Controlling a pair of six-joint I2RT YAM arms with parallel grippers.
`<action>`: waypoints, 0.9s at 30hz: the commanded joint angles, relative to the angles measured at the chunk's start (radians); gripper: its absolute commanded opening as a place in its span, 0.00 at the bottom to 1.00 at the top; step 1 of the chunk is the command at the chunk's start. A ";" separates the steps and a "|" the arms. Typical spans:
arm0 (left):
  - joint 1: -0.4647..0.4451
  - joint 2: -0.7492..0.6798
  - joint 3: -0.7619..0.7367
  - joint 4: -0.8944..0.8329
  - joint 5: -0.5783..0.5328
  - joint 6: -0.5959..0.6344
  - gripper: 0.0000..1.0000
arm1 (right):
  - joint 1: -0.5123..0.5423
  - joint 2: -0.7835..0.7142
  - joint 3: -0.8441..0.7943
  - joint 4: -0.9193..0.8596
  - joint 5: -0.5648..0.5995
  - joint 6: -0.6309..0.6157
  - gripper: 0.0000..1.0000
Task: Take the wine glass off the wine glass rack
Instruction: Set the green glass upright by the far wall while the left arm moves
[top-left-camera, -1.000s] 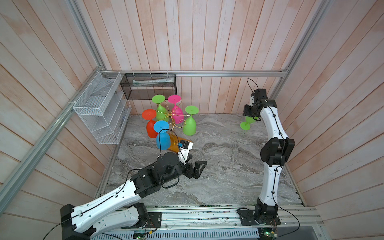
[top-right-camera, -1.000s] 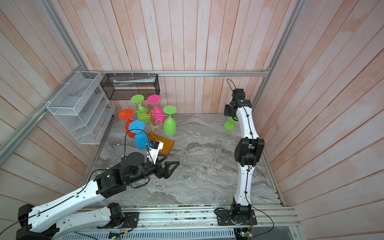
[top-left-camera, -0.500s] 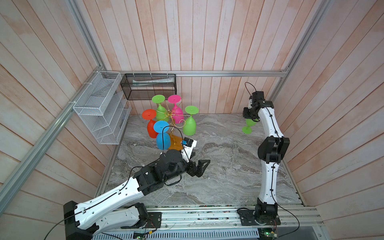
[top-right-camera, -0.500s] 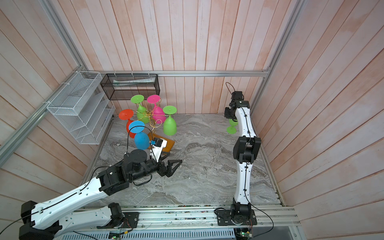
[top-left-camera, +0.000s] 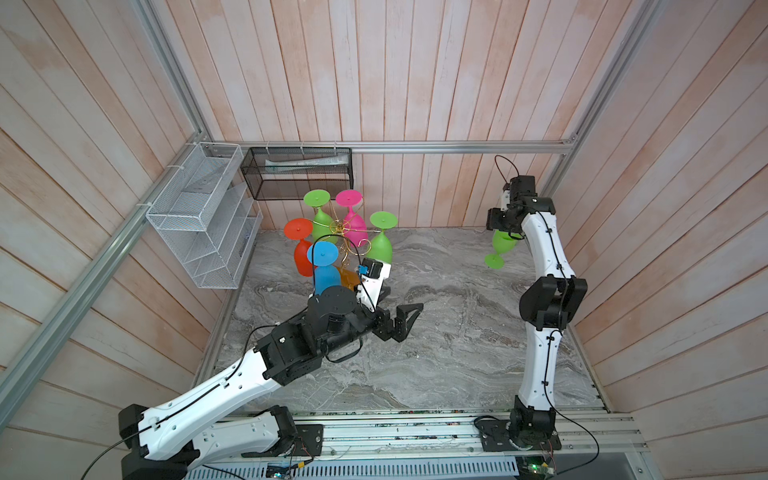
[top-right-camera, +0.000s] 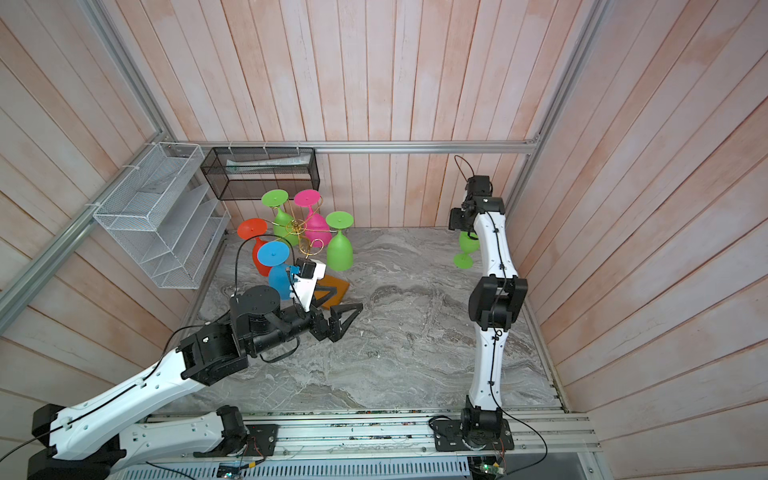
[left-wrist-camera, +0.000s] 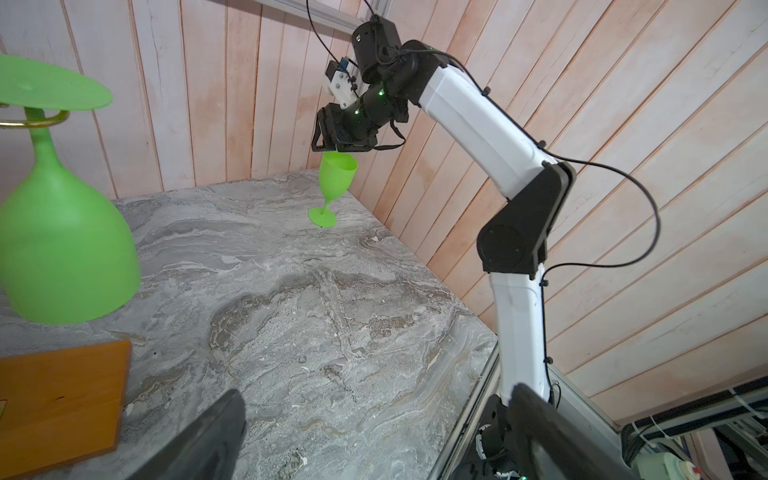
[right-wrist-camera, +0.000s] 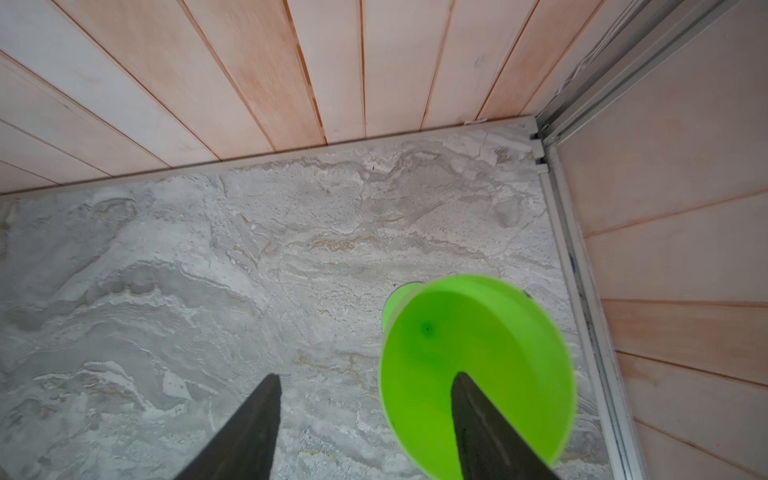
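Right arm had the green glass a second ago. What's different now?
The right gripper tipped the green glass upright, lowered it until its foot seems to rest on the table, and spread its fingers; one is now over the bowl. The left gripper, open, rose a little. The rack and its five hanging glasses stayed put.

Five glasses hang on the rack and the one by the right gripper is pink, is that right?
No. The glass by the right gripper is green, not pink; the left wrist view shows it. Five glasses do hang on the rack.
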 joint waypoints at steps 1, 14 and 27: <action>-0.003 0.028 0.043 -0.037 -0.009 0.014 1.00 | 0.011 -0.137 -0.043 0.052 0.017 0.015 0.67; -0.005 0.136 0.290 -0.132 -0.061 0.076 0.99 | 0.225 -0.653 -0.669 0.613 -0.165 0.353 0.60; 0.000 0.184 0.557 -0.361 -0.435 0.388 0.99 | 0.372 -0.716 -0.971 1.141 -0.398 0.978 0.49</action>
